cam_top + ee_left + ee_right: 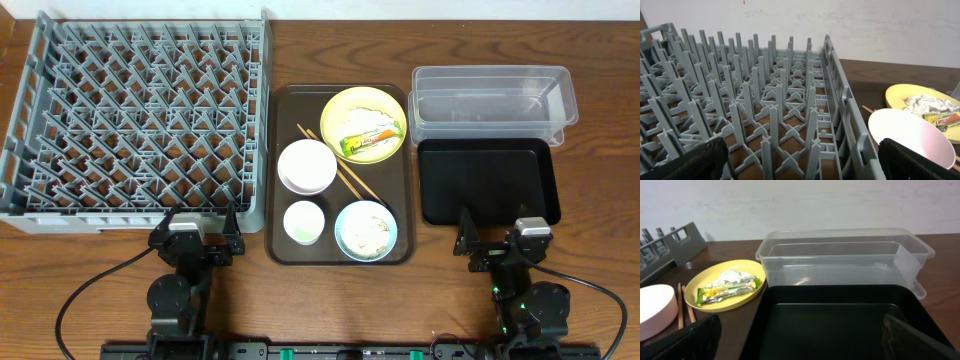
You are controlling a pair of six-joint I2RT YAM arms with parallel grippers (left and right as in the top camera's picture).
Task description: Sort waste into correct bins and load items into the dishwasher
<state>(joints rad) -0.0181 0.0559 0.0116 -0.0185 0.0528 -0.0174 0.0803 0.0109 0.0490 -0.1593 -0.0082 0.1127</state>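
The yellow plate (pixel 364 124) on the brown serving tray (pixel 281 245) holds the green-and-orange wrapper (pixel 370 140) and a crumpled piece of silver foil (pixel 930 104). The chopsticks (pixel 339 164) lie beside the white bowl (pixel 307 166). The small white cup (pixel 303 222) and the light-blue bowl (pixel 366 231) with rice scraps sit at the front. The grey dish rack (pixel 140 115) is at the left. The clear tub (pixel 490 102) and the black tray (pixel 487 180) are at the right. My left gripper (pixel 196 235) is open at the rack's front edge. My right gripper (pixel 503 240) is open at the black tray's front edge.
The brown wooden table (pixel 600 180) shows bare to the right of the bins and along the front edge. Black cables (pixel 90 290) loop beside both arm bases. A white wall (pixel 800 202) stands behind the table.
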